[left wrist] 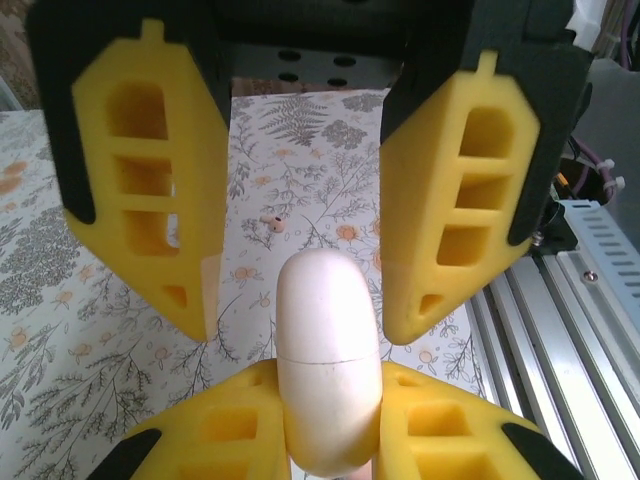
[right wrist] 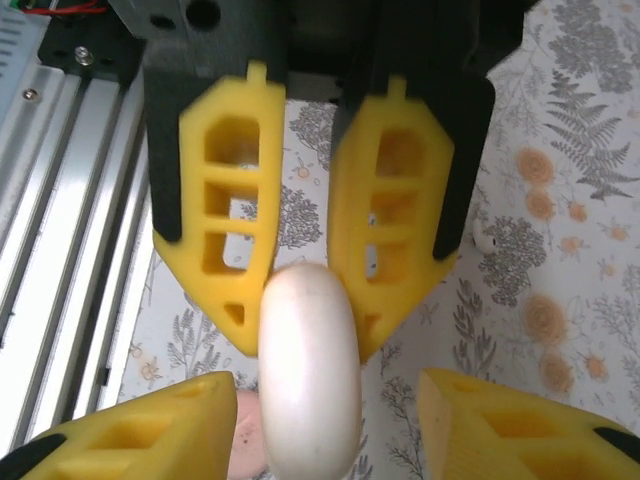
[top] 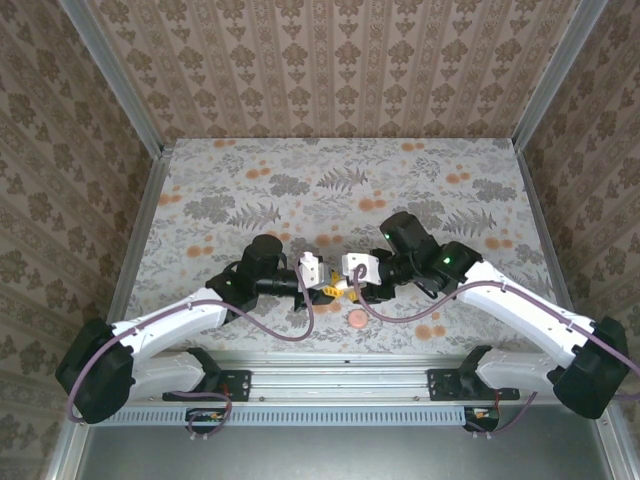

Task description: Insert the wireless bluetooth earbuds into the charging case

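1. Your left hand (right wrist: 308,348) is clamped on the white case (right wrist: 310,370), with one yellow finger pressed to each side of its rounded end.
2. Your right hand (left wrist: 298,332) is half open. Its fingers (left wrist: 205,180) straddle the other end of the case (left wrist: 328,360), and neither one touches it.
3. In the top view the two hands meet tip to tip over the desk (top: 330,180), a little to the front of its middle.
4. A thin seam (left wrist: 328,356) runs across the case, and the lid looks shut.
5. The earbud (left wrist: 272,224) lies on the desk, well apart from the case. It is at 11 o'clock from the case in the left wrist view and at 2 o'clock in the right wrist view (right wrist: 485,242).
6. A pink disc (top: 357,319) lies on the desk just beside the hands, at their 6 o'clock.
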Motion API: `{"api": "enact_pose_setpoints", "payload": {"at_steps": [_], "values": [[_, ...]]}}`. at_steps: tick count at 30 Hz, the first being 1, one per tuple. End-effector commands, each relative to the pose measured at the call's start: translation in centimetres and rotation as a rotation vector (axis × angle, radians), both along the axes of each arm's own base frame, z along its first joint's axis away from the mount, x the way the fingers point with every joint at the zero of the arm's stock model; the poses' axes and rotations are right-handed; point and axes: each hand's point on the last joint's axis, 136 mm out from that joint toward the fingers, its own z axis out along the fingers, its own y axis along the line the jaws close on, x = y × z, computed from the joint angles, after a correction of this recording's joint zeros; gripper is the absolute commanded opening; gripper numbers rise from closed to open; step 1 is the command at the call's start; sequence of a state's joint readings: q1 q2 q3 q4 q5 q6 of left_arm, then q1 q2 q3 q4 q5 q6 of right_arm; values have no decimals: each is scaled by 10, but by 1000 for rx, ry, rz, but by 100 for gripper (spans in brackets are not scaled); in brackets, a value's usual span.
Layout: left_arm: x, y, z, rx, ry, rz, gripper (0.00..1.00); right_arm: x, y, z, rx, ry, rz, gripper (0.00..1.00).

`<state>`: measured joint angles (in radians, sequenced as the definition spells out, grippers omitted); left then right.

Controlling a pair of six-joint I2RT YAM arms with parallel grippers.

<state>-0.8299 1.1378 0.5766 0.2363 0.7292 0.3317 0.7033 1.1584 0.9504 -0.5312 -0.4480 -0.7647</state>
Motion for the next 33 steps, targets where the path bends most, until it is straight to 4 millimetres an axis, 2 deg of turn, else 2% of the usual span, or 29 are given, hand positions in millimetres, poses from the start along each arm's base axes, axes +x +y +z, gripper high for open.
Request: {"api": "enact_pose_setpoints", "payload": {"at_steps": [1,6,11,24,33], "values": [[-4,-1,11,-51,9,-12,14,3,2,11,87,-5,-32,53],[-4,-2,10,-54,11,-20,14,2,3,16,153,29,-32,52],[-3,-4,11,-53,22,-22,14,9,0,17,145,16,-49,50],[-2,-3,2,-28,37,-14,13,36,-20,44,192,-57,-154,48],[1,-1,4,-45,38,-1,13,43,-19,44,205,-45,-184,47]]}}
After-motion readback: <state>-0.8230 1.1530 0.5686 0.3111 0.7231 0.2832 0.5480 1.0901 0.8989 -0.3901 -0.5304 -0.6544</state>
